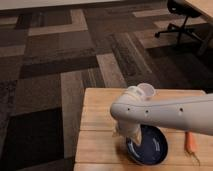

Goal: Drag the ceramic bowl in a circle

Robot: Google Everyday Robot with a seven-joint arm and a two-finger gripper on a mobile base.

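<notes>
Hanging over the near part of the table (95,142), the pincer (131,140) meets the left rim of the ceramic bowl (153,148); it is partly open. Making contact looks like the step in hand; next comes a steady circular drag, keeping off the carrot (190,142) to the right.

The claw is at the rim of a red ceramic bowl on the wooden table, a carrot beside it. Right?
No: the camera view shows the ceramic bowl is dark navy blue, not red. The claw is at its rim, the carrot beside it on the wooden table.
</notes>
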